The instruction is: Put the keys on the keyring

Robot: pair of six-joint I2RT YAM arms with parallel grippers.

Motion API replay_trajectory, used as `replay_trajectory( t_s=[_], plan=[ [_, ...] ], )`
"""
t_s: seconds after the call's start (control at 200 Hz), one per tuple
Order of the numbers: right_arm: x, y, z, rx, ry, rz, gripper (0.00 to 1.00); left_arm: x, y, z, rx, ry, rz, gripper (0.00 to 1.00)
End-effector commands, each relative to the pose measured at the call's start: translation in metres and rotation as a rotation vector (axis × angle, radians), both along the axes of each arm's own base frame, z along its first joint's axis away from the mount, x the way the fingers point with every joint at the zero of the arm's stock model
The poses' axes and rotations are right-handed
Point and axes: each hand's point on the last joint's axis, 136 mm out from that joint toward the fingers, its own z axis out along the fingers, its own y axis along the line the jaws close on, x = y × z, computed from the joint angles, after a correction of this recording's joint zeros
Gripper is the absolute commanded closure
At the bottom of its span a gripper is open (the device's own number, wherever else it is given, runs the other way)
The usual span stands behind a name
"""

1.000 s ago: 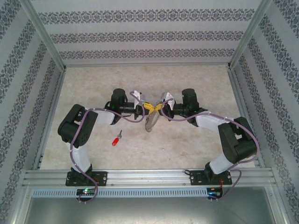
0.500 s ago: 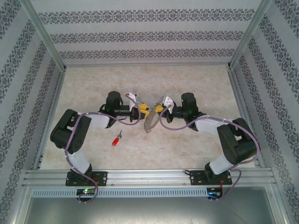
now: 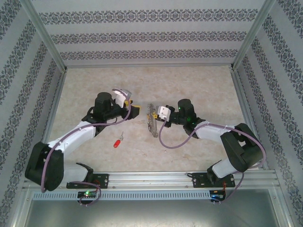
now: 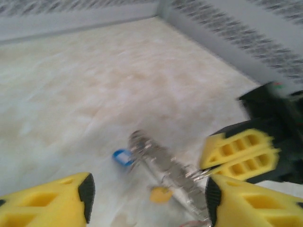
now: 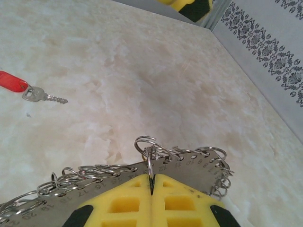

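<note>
The keyring [image 5: 199, 163] is a silvery numbered metal strip carrying several wire rings. My right gripper [image 5: 151, 182] is shut on one of those rings and holds the keyring [image 3: 152, 121] just above the table. A blue-headed key [image 4: 122, 157] and a yellow-headed key [image 4: 161, 194] hang on the keyring [image 4: 165, 168]. My left gripper [image 4: 147, 194] is wide open and holds nothing; it sits a short way left of the keyring in the top view [image 3: 133, 108]. A red-headed key [image 3: 117, 141] lies loose on the table, also in the right wrist view [image 5: 28, 90].
The marble-patterned tabletop [image 3: 199, 85] is boxed in by patterned walls and aluminium posts [image 3: 45, 45]. A metal rail [image 3: 151, 178] runs along the near edge by the arm bases. The left arm stretches low across the near-left of the table.
My left gripper has let go of the keyring, opened and drawn back to the left. My right gripper has barely shifted, still holding the keyring. The red key has not moved.
</note>
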Motion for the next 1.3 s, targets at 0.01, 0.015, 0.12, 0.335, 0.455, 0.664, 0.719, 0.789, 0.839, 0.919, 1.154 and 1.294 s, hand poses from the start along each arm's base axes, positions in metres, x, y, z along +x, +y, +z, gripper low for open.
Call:
replay_trajectory(
  t_s=[0.01,0.015,0.12,0.335,0.455,0.664,0.719,0.789,0.839,0.919,1.154,1.294],
  plan=[
    [-0.001,0.0,0.009,-0.016,-0.102,0.005,1.0,-0.009,0.066,-0.046,0.102,0.367,0.421,0.05],
    [-0.001,0.0,0.009,-0.017,-0.101,0.005,1.0,-0.011,0.067,-0.047,0.107,0.377,0.426,0.04],
    [0.002,-0.001,0.011,-0.021,-0.114,0.002,1.0,-0.029,0.076,-0.066,0.152,0.558,0.475,0.04],
    [0.009,-0.006,0.013,-0.028,-0.13,-0.007,1.0,-0.064,0.093,-0.115,0.15,0.842,0.664,0.06],
    [0.006,-0.011,0.013,-0.069,-0.148,-0.002,1.0,-0.087,0.098,-0.123,0.207,0.948,0.679,0.07],
    [0.01,-0.015,0.021,-0.09,-0.193,-0.029,1.0,-0.126,0.099,-0.137,0.229,1.148,0.714,0.18],
    [0.011,-0.016,0.023,-0.089,-0.193,-0.034,1.0,-0.131,0.099,-0.141,0.221,1.177,0.726,0.21],
    [0.012,-0.016,0.022,-0.089,-0.19,-0.038,1.0,-0.133,0.093,-0.146,0.197,1.208,0.709,0.3],
    [0.012,-0.016,0.022,-0.088,-0.184,-0.042,1.0,-0.133,0.091,-0.149,0.192,1.222,0.713,0.35],
    [0.012,-0.016,0.021,-0.087,-0.177,-0.041,1.0,-0.13,0.091,-0.15,0.188,1.214,0.726,0.47],
    [0.01,-0.016,0.026,-0.075,-0.174,-0.05,1.0,-0.11,0.08,-0.15,0.254,1.106,0.569,0.72],
    [0.01,-0.018,0.031,-0.071,-0.182,-0.06,1.0,-0.109,0.08,-0.157,0.306,1.085,0.525,0.78]
  ],
)
